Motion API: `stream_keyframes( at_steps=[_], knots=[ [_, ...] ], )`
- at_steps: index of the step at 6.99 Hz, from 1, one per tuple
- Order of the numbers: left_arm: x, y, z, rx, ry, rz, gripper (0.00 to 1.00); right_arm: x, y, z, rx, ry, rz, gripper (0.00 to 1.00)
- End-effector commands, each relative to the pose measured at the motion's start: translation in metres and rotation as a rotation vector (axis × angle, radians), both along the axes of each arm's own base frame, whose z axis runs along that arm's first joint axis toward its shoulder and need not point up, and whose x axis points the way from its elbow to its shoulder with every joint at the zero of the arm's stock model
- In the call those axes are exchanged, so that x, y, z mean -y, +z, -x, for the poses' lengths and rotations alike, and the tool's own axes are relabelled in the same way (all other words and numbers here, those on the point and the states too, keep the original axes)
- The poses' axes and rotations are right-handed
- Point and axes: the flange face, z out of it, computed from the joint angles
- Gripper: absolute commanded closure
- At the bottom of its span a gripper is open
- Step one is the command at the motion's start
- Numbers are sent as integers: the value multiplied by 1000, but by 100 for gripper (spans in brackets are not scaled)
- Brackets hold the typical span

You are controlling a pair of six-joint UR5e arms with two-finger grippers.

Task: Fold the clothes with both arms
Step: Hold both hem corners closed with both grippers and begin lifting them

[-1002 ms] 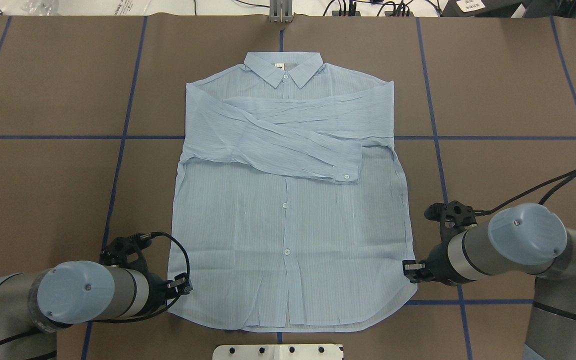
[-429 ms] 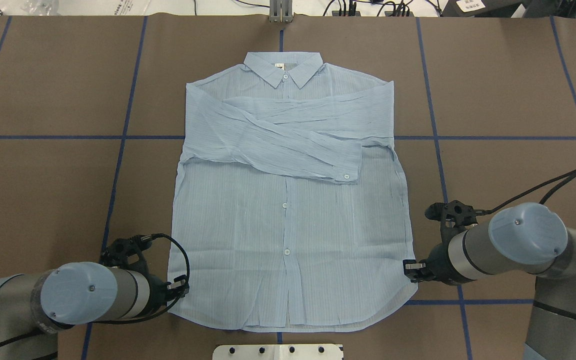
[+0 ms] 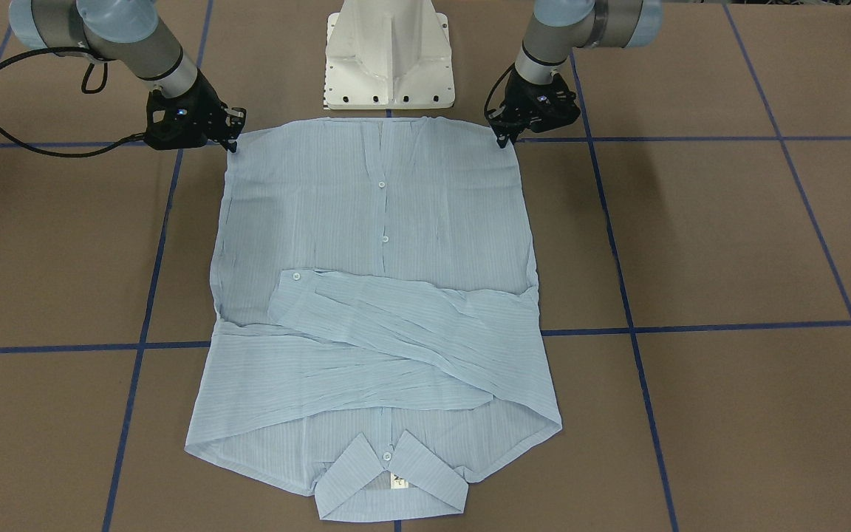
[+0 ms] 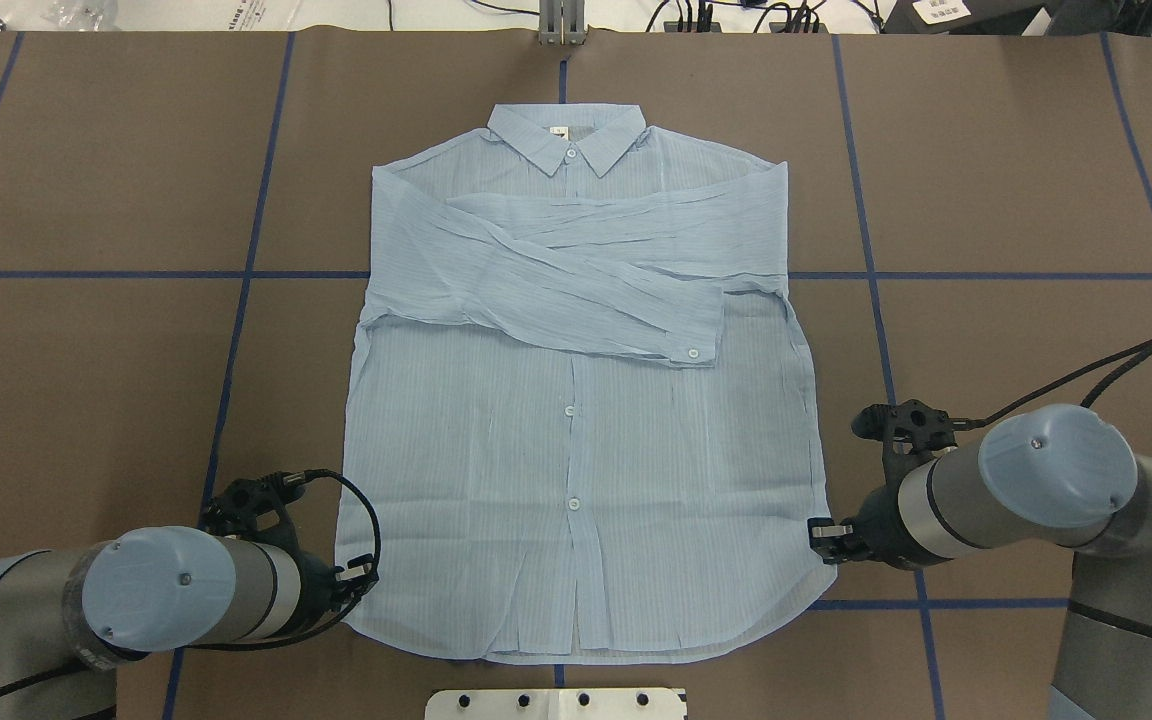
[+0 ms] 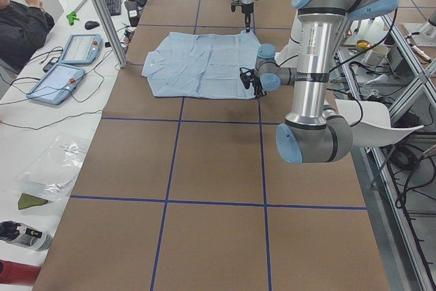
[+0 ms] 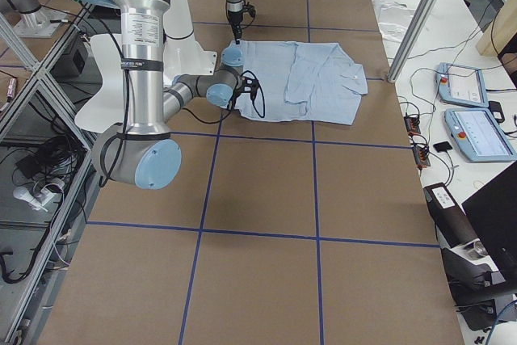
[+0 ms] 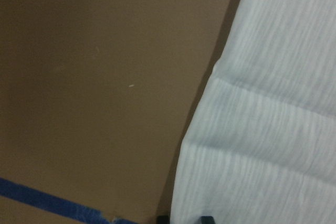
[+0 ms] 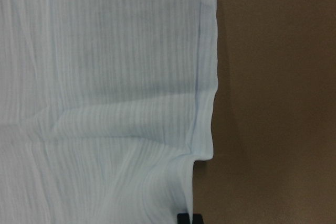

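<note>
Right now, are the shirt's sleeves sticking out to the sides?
No, both sleeves lie folded across the front of the shirt, one crossed over the other.

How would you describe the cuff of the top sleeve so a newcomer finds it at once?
Start at the light-blue shirt lying flat mid-table, collar away from the robot. Two sleeves are folded across its chest; follow the upper one down to its squared end, the cuff, on the robot's right half. Its button sits off the centre line, unlike the front buttons.
</note>
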Motion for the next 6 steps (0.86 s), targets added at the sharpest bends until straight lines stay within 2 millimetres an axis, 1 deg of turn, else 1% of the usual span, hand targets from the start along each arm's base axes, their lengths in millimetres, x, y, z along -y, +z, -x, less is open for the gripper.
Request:
stream_keyframes(
  at_steps=[1,2,3,4,5,6],
  knots=[
    [0,-3,2,-7,3,-6,100,1,0,-1,0,1,0,100],
    [0,-6,3,-12,4,-8,100,4,-2,-4,6,7,2,100],
    [0,-11,6,-23,8,-12,100,8,-9,-8,19,19,-1,100],
    [3,-18,12,-38,5,-17,100,13,-11,-15,23,31,1,100],
    [6,-23,16,-47,20,-50,100,23,-11,-24,31,33,19,100],
    [19,-23,23,-43,20,-87,100,37,-12,-37,46,37,43,100]
  ],
)
